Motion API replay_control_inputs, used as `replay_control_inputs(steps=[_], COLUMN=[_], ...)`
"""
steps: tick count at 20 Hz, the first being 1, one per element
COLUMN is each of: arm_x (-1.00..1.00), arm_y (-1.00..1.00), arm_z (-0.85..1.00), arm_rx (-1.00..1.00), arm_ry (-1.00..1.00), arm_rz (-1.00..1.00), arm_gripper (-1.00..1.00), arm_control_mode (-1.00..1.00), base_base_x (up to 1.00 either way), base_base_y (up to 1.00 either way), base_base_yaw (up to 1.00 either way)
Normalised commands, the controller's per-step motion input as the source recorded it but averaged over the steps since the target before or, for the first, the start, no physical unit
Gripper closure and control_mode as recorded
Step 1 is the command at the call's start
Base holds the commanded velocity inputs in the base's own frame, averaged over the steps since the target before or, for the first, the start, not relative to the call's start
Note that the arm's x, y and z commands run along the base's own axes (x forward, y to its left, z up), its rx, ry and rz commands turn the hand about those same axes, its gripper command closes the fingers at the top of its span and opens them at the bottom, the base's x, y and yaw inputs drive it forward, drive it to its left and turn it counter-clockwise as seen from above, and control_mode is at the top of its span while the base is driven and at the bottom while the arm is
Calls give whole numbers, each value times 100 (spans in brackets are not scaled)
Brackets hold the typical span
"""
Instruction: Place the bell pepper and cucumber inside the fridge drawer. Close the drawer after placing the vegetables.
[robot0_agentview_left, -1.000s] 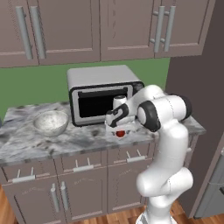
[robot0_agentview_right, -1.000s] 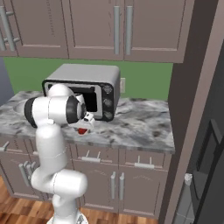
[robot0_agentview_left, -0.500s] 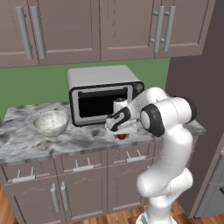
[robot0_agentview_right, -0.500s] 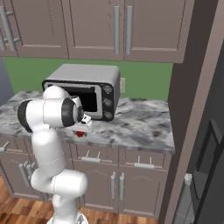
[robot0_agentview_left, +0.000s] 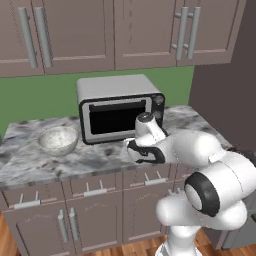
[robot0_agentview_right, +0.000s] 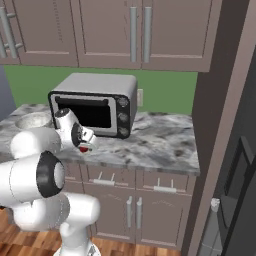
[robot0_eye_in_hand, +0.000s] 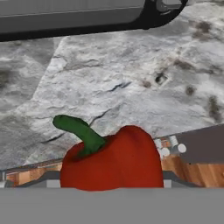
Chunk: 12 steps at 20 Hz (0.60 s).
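Marble counter (robot0_agentview_right: 150, 145); gripper (robot0_agentview_right: 86, 148) now clamped on bell pepper (robot0_eye_in_hand: 113, 162), as before

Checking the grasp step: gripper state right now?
Gripper: jaws closed on the bell pepper, above the counter.

Even, soft rendered light fills all three views, with no single strong source and no glare. In the base views the brown wooden wall cabinets (robot0_agentview_left: 115, 30) cast a faint darker band on the green wall under them, upper half of the frame. The silver box-shaped microwave (robot0_agentview_right: 95, 102) drops a dim shadow on the grey marbled counter (robot0_eye_in_hand: 131, 87), seen at the hand view's upper left. Textures are coarse and slightly blurred; edges stay straight, without distortion
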Motion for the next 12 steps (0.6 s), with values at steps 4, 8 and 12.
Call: replay_control_inputs(steps=[4, 8, 12], arm_x=[-93, -91, -99], arm_y=[-13, -41, -50], arm_z=[100, 100, 84], arm_rx=[0, 0, 0], arm_ry=[-16, -1, 0], arm_rz=[0, -1, 0], arm_gripper=[100, 100, 100], arm_control_mode=[-100, -100, -100], base_base_x=[0, 0, 0], base_base_y=[0, 0, 0], base_base_yaw=[0, 0, 0])
